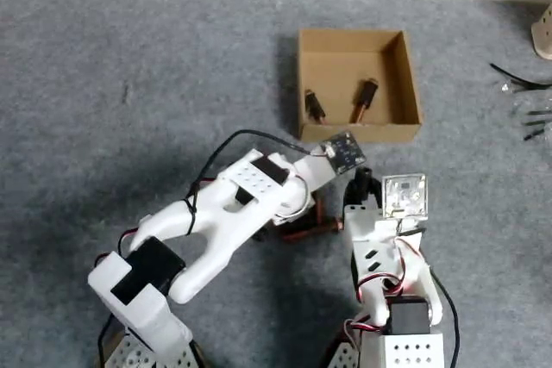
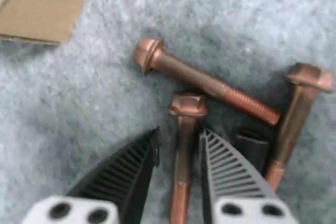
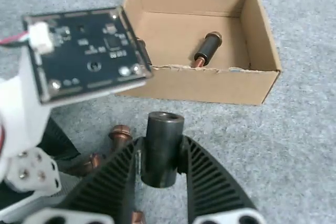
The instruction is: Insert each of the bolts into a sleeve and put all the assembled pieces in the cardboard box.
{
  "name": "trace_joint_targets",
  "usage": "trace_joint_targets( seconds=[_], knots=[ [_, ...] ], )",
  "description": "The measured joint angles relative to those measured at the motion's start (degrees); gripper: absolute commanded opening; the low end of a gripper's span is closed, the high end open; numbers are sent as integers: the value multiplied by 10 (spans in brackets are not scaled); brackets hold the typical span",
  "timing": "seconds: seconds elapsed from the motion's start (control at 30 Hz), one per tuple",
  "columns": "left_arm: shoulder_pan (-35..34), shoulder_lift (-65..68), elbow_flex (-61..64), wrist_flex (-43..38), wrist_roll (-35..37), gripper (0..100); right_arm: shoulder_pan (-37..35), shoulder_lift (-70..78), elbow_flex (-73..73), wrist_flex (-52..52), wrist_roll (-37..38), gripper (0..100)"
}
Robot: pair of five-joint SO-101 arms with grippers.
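Left tool [image 2: 180,134] spread astride the middle bolt [image 2: 184,166] lying on the table [image 2: 79,103] near the cardboard box [image 3: 210,85], right tool [image 3: 160,142] pinching a black sleeve [image 3: 160,153] upright; best clamp the shank squarely below its head so the tip can line up with the bore.

Three loose copper-coloured flanged hex bolts [image 2: 207,85] [image 2: 184,150] [image 2: 294,124] lay on the grey carpeted surface [image 2: 63,129]. One black cylindrical sleeve [image 3: 160,148] carried no bolt. One open brown cardboard box [image 1: 358,134] contained two assembled bolt-and-sleeve pieces [image 1: 315,107] [image 1: 365,101]. One further dark part [image 2: 252,148] beside the bolts could not be identified.
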Motion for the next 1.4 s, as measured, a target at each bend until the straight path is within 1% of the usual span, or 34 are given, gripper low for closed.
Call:
trace_joint_targets(
  seconds=[0.07,0.13,0.17,0.23,0.27,0.47,0.6,0.73,0.77,0.87,0.97,1.1,1.17,1.27,1.4],
  knots=[
    [-1,0,0,1,0,102,0,0,0,0,0,5],
    [0,0,0,2,0,24,0,0,0,0,0,5],
    [1,0,0,3,1,0,0,0,0,0,0,5],
    [2,0,1,5,0,18,0,0,0,0,0,5],
    [2,0,1,6,1,5,0,0,0,0,0,5],
    [2,-4,10,5,-2,6,0,0,18,-8,0,5],
    [2,-84,69,4,-19,6,0,1,27,-42,0,5],
    [-13,-226,180,-73,-15,6,0,0,27,-53,0,5],
    [-23,-267,212,-101,-10,6,-1,0,27,-59,0,5],
    [-44,-389,315,-190,5,7,-33,0,27,-84,0,5],
    [-47,-505,406,-276,10,7,-47,0,27,-128,0,5],
    [-48,-632,503,-375,10,7,-50,0,27,-154,0,5],
    [-55,-682,529,-409,10,7,-50,0,27,-161,0,5],
    [-70,-742,535,-444,10,7,-52,0,27,-172,0,5],
    [-94,-794,535,-491,10,6,-98,0,27,-176,0,5]
  ],
)
